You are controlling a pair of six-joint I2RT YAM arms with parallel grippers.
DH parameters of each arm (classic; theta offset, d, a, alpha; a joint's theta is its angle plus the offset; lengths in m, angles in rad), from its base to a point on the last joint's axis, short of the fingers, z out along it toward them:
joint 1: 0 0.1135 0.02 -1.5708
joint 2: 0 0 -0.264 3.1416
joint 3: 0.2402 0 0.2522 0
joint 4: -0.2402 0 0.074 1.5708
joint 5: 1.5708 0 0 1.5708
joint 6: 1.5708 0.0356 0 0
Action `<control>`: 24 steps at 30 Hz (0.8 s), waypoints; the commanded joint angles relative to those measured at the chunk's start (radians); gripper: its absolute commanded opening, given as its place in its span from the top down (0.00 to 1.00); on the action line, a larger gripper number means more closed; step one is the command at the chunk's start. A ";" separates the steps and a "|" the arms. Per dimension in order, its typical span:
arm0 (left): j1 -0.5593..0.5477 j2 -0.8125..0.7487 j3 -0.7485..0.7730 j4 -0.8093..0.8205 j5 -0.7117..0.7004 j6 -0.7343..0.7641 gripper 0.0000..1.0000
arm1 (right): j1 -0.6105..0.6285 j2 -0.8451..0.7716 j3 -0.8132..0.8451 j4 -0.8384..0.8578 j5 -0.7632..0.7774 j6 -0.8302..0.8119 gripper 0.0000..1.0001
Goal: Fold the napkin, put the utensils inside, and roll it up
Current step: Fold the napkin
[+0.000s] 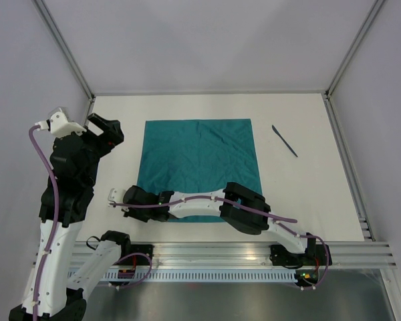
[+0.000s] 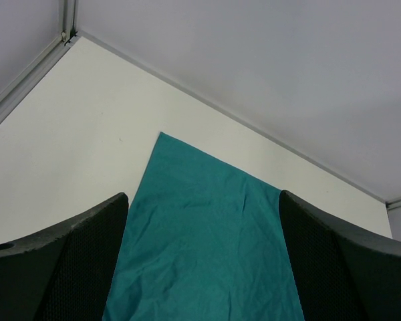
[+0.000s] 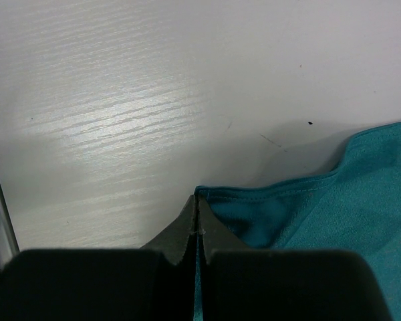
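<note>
Right gripper [image 3: 197, 217]: the fingers [image 3: 177, 234] are pressed fully together, and no gap is seen at the tips. A thin strip of teal is visible in the seam between them. The hemmed corner of the napkin [image 3: 361, 200] is pinched at the tips. The hem just beside the tips is raised slightly off the counter [image 3: 120, 100].

In the top view, the right gripper [image 1: 128, 202] is found at the near-left corner of the napkin [image 1: 200, 160]. The right arm [image 1: 244, 207] is stretched along the napkin's near edge, and part of that edge is covered by it.

Left gripper [image 2: 204, 195]: the fingers [image 2: 87, 257] are spread wide and nothing is held. The napkin [image 2: 207, 247] is seen below, through the gap between them. In the top view, the left gripper [image 1: 101, 127] is held above the counter [image 1: 307, 187], just off the napkin's far-left corner and clear of the cloth.

Napkin: it is spread open at the middle of the counter, roughly square, and faint creases are noted.

A dark blue utensil [image 1: 285, 141] is laid at a slant toward the far-right corner of the counter, apart from the napkin's right edge.
</note>
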 commanded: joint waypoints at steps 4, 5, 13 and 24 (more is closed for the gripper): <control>-0.001 0.000 0.019 0.006 -0.017 0.040 0.04 | -0.007 -0.059 0.032 -0.045 0.020 -0.017 1.00; -0.001 0.000 0.019 0.006 -0.019 0.042 0.03 | -0.007 -0.061 0.032 -0.047 0.020 -0.017 1.00; -0.001 0.003 0.019 0.009 -0.019 0.042 0.03 | -0.020 -0.092 0.032 -0.051 0.039 -0.031 1.00; -0.001 0.013 0.013 0.021 -0.014 0.039 0.03 | -0.054 -0.128 0.020 -0.065 0.043 -0.035 1.00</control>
